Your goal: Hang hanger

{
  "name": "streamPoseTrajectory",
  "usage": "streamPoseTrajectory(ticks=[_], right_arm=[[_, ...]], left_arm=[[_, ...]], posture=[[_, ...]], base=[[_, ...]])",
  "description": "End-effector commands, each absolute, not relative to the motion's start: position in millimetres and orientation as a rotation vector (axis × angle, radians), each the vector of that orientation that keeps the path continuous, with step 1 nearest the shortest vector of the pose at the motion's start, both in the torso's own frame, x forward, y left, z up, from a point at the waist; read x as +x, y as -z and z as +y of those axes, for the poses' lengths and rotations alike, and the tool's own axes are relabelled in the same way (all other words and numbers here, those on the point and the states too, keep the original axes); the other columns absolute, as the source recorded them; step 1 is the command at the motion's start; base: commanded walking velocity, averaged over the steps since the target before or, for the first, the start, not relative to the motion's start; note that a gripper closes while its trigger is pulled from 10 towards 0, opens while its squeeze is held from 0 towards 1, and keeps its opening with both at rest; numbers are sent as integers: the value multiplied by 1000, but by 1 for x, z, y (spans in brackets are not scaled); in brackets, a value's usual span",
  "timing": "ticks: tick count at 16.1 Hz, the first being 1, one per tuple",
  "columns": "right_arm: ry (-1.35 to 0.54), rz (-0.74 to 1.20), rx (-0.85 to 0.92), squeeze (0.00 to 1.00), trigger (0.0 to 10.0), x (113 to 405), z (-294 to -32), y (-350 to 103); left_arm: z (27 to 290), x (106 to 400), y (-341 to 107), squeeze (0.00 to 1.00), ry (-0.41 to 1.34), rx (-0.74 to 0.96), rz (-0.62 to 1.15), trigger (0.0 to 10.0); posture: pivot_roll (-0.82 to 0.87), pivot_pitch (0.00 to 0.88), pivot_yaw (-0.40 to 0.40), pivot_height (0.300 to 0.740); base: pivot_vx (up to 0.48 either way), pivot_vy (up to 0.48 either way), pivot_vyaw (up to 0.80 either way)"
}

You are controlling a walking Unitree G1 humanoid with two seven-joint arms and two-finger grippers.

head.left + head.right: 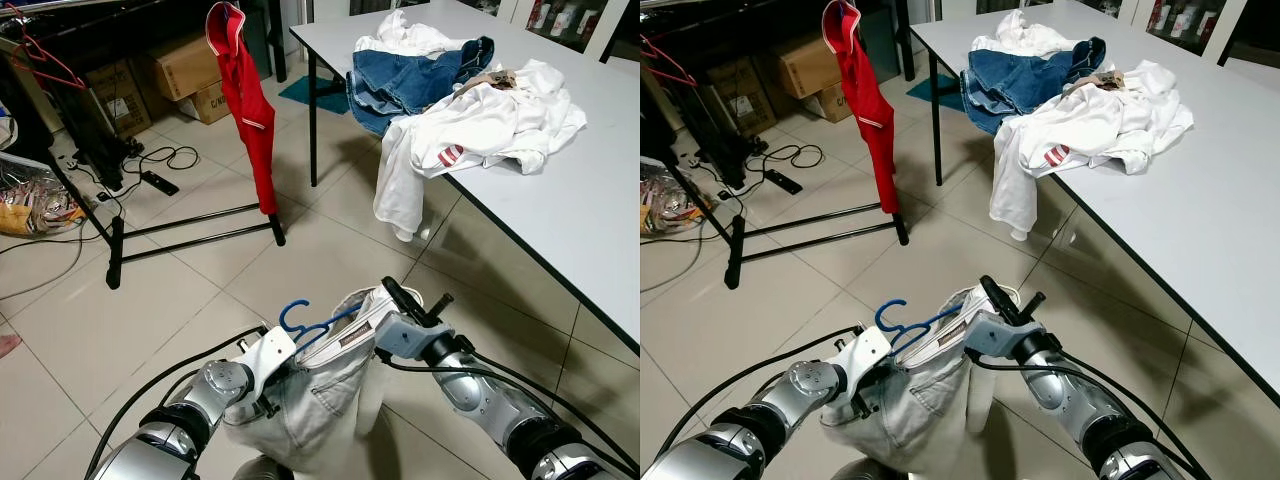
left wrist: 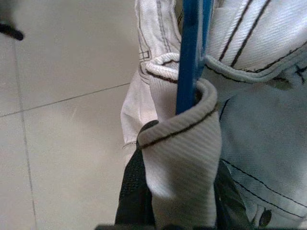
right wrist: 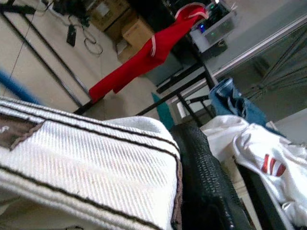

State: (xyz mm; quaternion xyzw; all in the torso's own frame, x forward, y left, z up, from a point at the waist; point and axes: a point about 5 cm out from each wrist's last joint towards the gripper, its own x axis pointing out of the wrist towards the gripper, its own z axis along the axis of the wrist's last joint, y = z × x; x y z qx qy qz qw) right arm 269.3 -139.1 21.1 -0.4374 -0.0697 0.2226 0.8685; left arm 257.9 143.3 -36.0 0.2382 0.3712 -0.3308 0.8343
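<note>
While both grippers, left (image 1: 268,372) and right (image 1: 392,300), pinch the pale jeans (image 1: 315,400), you see the blue hanger (image 1: 305,322) mostly buried in its waistband.

A blue hanger (image 2: 191,52) runs straight down into a folded band of pale jeans (image 2: 259,139). The band curls over a black finger (image 2: 134,196) of the left claw (image 2: 175,211), which pinches the cloth. Beside them lies beige tiled floor (image 2: 62,120).

Ahead of the left end effector (image 1: 262,392) hangs a red garment (image 1: 248,110); white clothes (image 1: 480,125) and jeans (image 1: 415,80) lie on the surface (image 1: 590,215) beyond the right end effector (image 1: 400,300).
</note>
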Motion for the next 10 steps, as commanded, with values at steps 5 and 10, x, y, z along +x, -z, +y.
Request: streamPoseTrajectory(ticks=[5, 10], right_arm=[[-240, -30, -986, 0, 10000, 276, -173, -15], [-136, -100, -941, 0, 10000, 286, -174, -28]], left_arm=[[172, 254, 40, 0, 524, 451, 823, 10000], [157, 242, 47, 0, 656, 392, 856, 10000]], posture=[[27, 0, 69, 740], [28, 0, 71, 740]], base=[[0, 0, 0], [0, 0, 0]])
